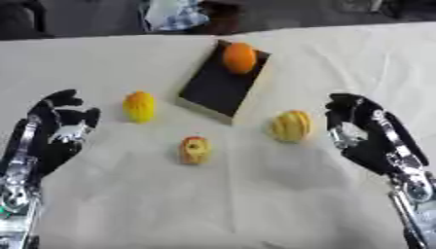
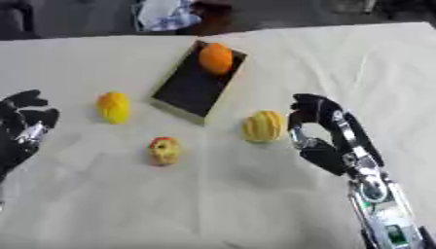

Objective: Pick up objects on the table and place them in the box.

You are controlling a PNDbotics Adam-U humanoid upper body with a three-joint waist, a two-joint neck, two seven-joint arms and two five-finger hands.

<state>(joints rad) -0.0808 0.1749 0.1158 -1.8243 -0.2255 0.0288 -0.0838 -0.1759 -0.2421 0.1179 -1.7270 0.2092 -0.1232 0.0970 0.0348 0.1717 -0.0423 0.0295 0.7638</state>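
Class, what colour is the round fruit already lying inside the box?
Orange. The fruit lies at the far end of the dark box, clearest in the left eye view.

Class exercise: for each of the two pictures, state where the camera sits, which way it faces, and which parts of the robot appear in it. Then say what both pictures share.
Left eye view: in the robot's head, looking down at the table; left hand and right hand both show, empty.
Right eye view: same head, same downward look; the left hand is partly cut off.
Shared: box holding an orange fruit, three yellowish fruits on the cloth.
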